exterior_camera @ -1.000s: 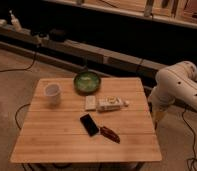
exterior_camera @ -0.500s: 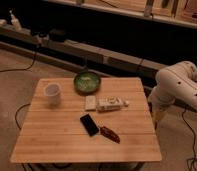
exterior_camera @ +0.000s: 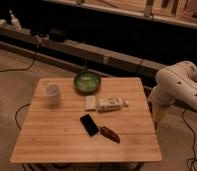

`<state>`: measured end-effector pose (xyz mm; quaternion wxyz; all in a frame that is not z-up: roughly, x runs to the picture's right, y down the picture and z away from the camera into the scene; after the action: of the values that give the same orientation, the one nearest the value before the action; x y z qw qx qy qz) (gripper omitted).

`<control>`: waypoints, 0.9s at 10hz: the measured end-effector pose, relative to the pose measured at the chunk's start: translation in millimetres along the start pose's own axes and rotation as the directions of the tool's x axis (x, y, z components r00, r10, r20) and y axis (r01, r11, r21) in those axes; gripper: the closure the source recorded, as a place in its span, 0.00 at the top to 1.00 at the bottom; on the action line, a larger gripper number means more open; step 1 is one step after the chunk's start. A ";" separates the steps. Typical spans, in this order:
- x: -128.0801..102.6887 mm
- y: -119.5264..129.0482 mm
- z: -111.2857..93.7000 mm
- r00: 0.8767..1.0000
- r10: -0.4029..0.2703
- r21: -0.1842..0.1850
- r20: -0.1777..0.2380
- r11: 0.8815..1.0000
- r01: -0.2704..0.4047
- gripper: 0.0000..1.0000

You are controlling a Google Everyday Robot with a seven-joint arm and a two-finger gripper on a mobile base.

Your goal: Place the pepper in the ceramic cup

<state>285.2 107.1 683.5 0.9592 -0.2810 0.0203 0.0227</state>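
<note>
My white arm [exterior_camera: 178, 82] bends beside the wooden table's [exterior_camera: 52, 142] right edge, with its gripper [exterior_camera: 158, 114] hanging downward, fingers apart, empty. The small dark red glossy pepper [exterior_camera: 110, 133] lies just beside the flat black phone [exterior_camera: 89, 124] — well apart from the plain white ceramic cup [exterior_camera: 52, 93].

Table [exterior_camera: 57, 145]: light wood planks, squarish top.
Cup [exterior_camera: 52, 93]: white, upright, far left.
Bowl [exterior_camera: 87, 82]: green, far edge, middle.
Packet [exterior_camera: 90, 102], tube [exterior_camera: 112, 104]: centre, side by side.
Phone [exterior_camera: 89, 124], pepper [exterior_camera: 110, 134]: nearer front, just beside each other.
Gripper [exterior_camera: 157, 117]: beyond right edge.
</note>
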 end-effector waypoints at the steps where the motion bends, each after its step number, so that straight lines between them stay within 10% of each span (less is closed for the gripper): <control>1: 0.0 0.0 0.0 1.000 0.000 0.000 0.000 1.000 0.000 0.65; 6: -5.8 0.0 3.0 0.999 0.012 -0.007 0.033 1.000 -0.012 0.65; 9: -73.2 1.1 29.6 0.957 0.074 -0.082 0.279 0.995 -0.053 0.65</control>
<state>212.9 121.7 711.7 0.9401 -0.3093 -0.1082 0.0942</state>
